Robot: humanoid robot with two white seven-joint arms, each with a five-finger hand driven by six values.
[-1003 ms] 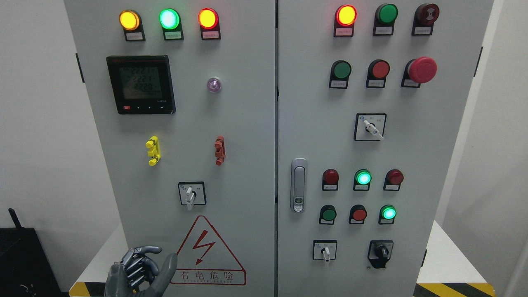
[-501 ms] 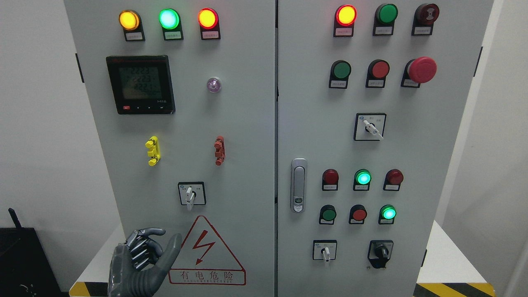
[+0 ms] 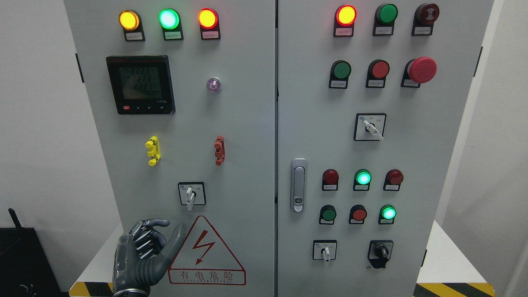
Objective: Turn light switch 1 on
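Note:
A grey electrical cabinet fills the head view, with two doors. On the left door a white-handled rotary selector switch sits in a square plate, its handle pointing down. My left hand is dark grey and comes up from the bottom left. It hovers below and to the left of that switch, beside the warning triangle. Its fingers are loosely bent, the thumb sticks out to the right, and it holds nothing. The right arm does not show.
The left door carries three lit lamps, a meter display, and yellow and red clips. The right door has push buttons, a red mushroom button, a door handle and more selector switches. A black box stands at the lower left.
My left hand has risen steadily along the left door, from the bottom edge toward the rotary selector switch. The panel lamps and switches look unchanged.

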